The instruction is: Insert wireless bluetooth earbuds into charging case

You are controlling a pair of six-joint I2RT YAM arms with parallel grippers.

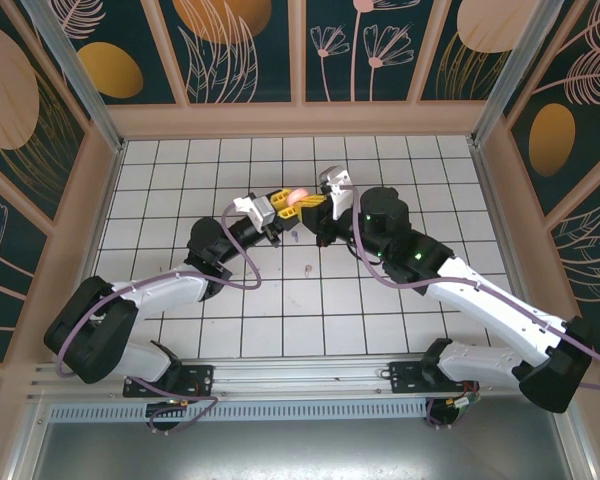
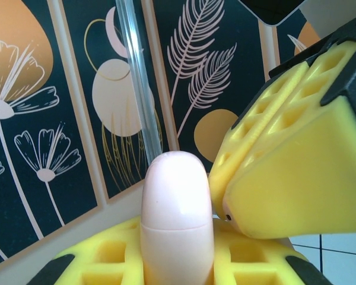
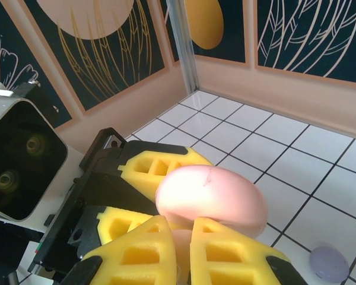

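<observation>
Now both pincers are closed on the pale pink case (image 3: 213, 199), held up off the desk (image 1: 280, 320).

Your left pincer (image 1: 276, 210) clamps its lower half, and your right pincer (image 3: 187, 249) nips it beside the seam. Expect a hard, light, slick shell, so grip it low. At 6 o'clock from the pincers a tiny pale speck on the desk is probably an earbud (image 1: 308, 268), though it is too small to be sure. It should be feather-light and smooth, best pinched across the stem. In the right wrist view a small lilac disc (image 3: 329, 264) lies at 4 o'clock of the case. The two arms crowd each other.
</observation>
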